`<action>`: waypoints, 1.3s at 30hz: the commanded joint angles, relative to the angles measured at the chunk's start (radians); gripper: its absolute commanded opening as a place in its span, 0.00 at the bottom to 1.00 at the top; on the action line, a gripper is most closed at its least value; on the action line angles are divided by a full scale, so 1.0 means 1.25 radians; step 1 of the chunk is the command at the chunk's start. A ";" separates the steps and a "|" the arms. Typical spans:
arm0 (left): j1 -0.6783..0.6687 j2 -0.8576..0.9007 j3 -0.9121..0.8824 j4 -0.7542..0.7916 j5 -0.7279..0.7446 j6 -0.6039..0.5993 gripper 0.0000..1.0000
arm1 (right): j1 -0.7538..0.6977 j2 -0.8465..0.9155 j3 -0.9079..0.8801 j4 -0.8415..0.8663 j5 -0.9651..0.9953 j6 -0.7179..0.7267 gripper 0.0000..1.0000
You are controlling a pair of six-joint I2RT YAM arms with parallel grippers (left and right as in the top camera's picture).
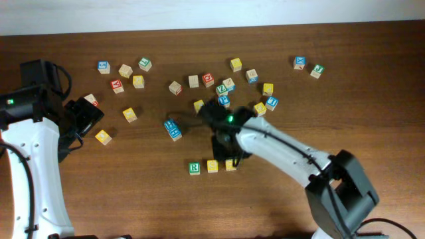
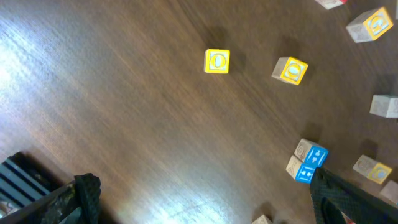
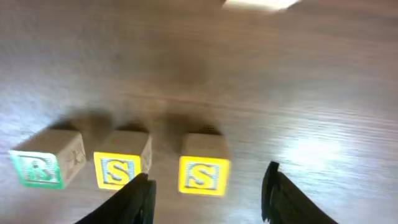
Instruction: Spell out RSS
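Observation:
A green R block [image 1: 194, 168], a yellow S block [image 1: 212, 166] and a second yellow S block [image 1: 230, 164] stand in a row near the table's front. In the right wrist view they read R [image 3: 43, 160], S [image 3: 120, 163], S [image 3: 203, 167], the last set slightly apart. My right gripper [image 3: 208, 193] is open and empty, its fingers either side of the second S without touching it. It hovers just above that block [image 1: 227, 151]. My left gripper [image 2: 199, 205] is open and empty over bare wood at the table's left [image 1: 83, 116].
Many loose letter blocks lie scattered across the back of the table, among them a side-by-side blue pair [image 1: 172, 129], a yellow block [image 1: 103, 137] near my left gripper and a cluster [image 1: 224, 86] behind my right arm. The left wrist view shows yellow blocks [image 2: 217, 61] and the blue pair [image 2: 309, 165].

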 commanded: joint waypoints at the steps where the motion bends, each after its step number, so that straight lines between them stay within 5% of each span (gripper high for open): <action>1: 0.002 -0.005 0.003 0.000 -0.007 0.004 0.99 | -0.095 -0.003 0.189 -0.198 0.019 -0.070 0.47; 5: 0.002 -0.005 0.003 0.000 -0.006 0.004 0.99 | -0.206 -0.065 0.355 -0.412 0.019 -0.130 0.48; 11: 0.002 -0.005 0.003 0.000 -0.003 0.004 0.99 | -0.260 -0.233 0.349 -0.519 0.061 -0.172 0.52; 14: 0.002 -0.005 0.003 0.001 0.014 0.003 0.99 | -0.260 -0.237 0.275 -0.482 0.061 -0.172 0.52; 16: 0.001 -0.004 0.003 -0.029 0.127 0.012 0.99 | -0.260 -0.237 0.191 -0.406 0.048 -0.172 0.52; 18: -0.030 -0.003 -0.016 -0.040 0.201 0.172 1.00 | -0.260 -0.237 0.037 -0.262 -0.026 -0.172 0.49; 20: -0.080 -0.003 -0.065 -0.054 0.198 0.228 0.89 | -0.260 -0.230 -0.058 -0.156 -0.070 -0.172 0.41; 24: -0.222 -0.003 -0.276 0.048 0.198 0.229 0.03 | -0.260 -0.183 -0.128 -0.070 -0.075 -0.172 0.13; 25: -0.254 -0.003 -0.329 0.094 0.198 0.229 0.00 | -0.260 -0.169 -0.128 -0.054 -0.076 -0.172 0.04; 31: -0.392 -0.003 -0.600 0.479 0.198 0.183 0.00 | -0.260 -0.097 -0.161 0.018 -0.142 -0.169 0.04; 39: -0.394 -0.002 -0.626 0.537 0.219 0.160 0.00 | -0.260 -0.066 -0.253 0.129 -0.216 -0.170 0.04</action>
